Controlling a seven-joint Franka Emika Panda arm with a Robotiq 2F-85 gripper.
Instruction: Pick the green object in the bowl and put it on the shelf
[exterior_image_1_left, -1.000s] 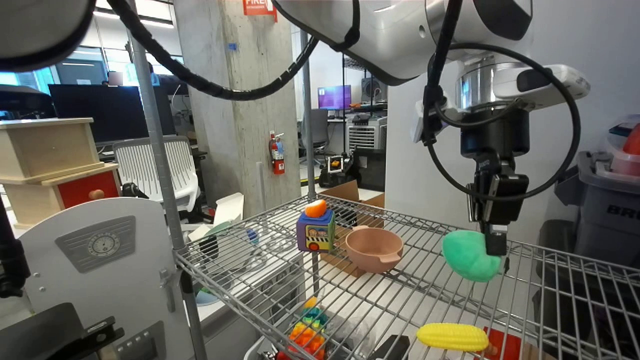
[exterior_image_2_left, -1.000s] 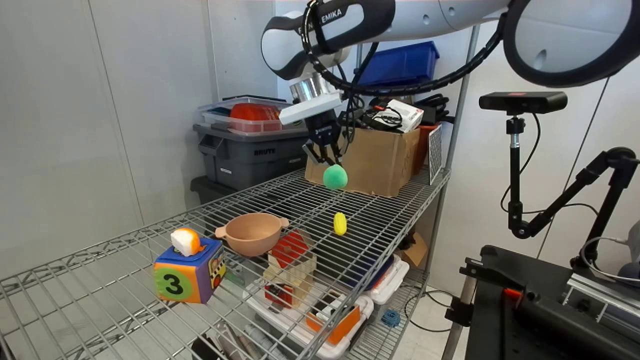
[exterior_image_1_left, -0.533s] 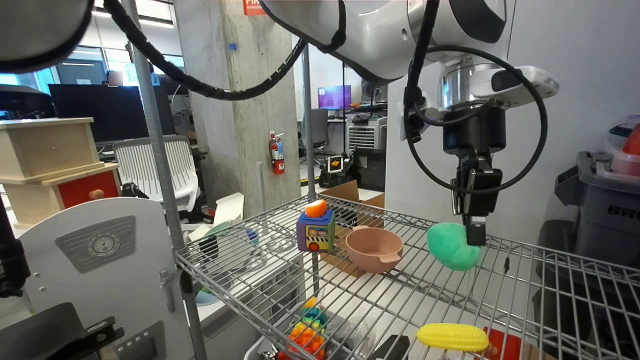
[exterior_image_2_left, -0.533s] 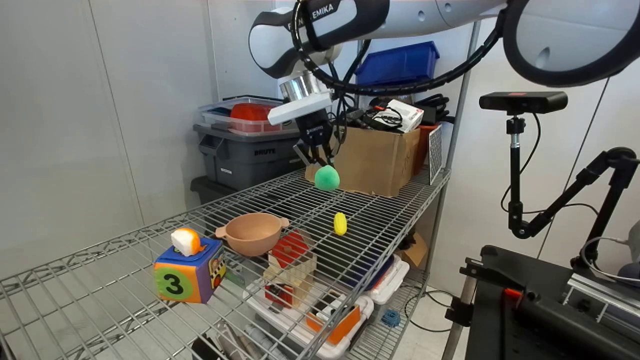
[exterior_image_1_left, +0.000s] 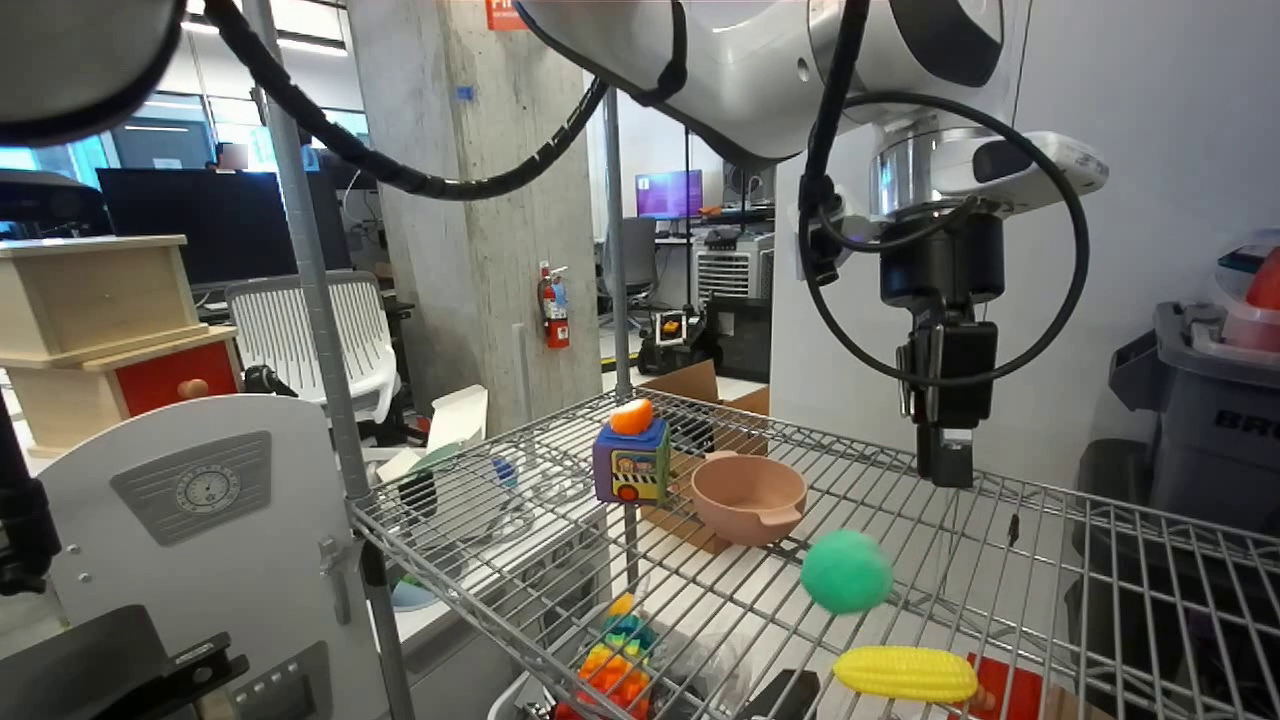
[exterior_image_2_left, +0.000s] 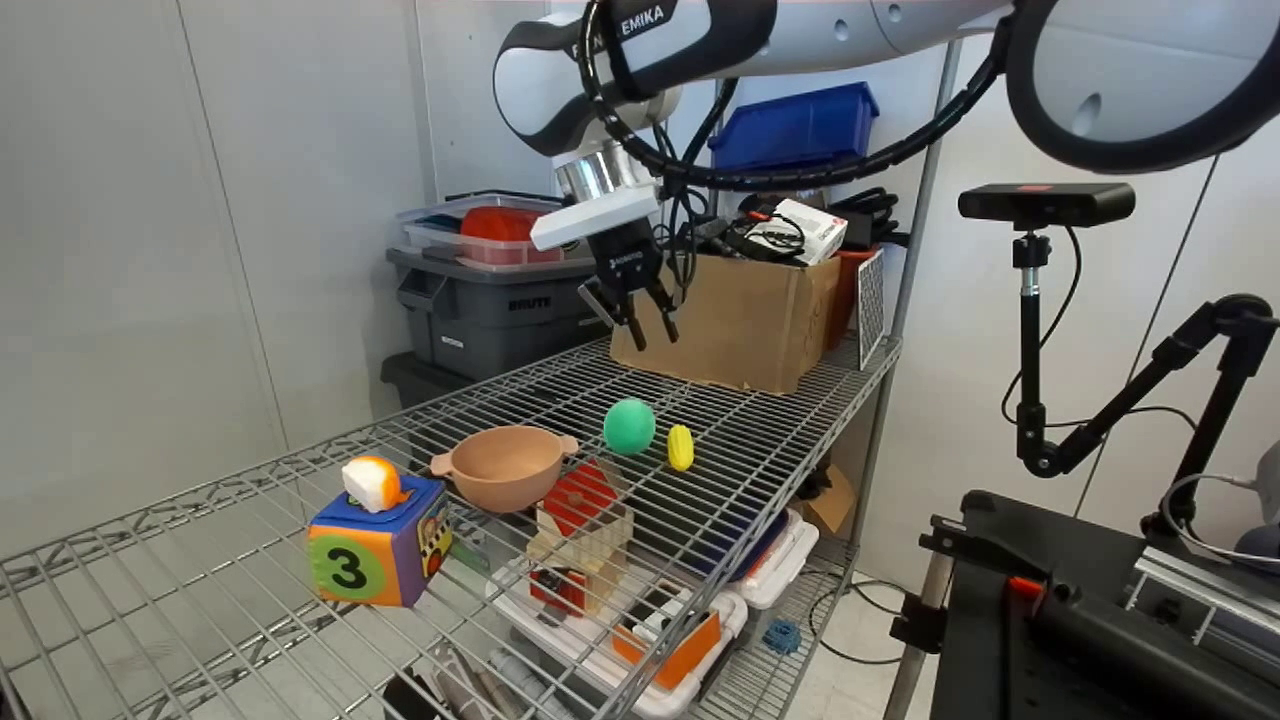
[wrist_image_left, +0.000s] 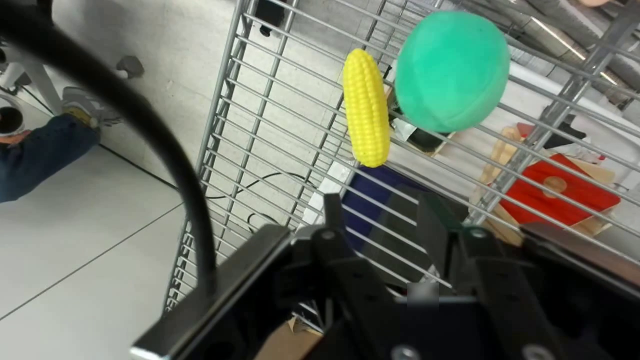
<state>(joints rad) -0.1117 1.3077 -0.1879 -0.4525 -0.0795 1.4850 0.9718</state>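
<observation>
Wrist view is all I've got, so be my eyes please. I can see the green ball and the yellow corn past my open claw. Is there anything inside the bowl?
Observer: In both exterior views, nothing shows inside the bowl.
Operator: Okay, and what stands on the opposite side of the bowl from the green ball?
Observer: A multicoloured cube with a black 3 on one side.

Franka Emika Panda arm (exterior_image_2_left: 835, 42) extended, wrist (exterior_image_2_left: 598, 172) bent down; Robotiq gripper (exterior_image_2_left: 655, 335) hangs in midair, black fingers (wrist_image_left: 334, 212) parted, pointing down.
</observation>
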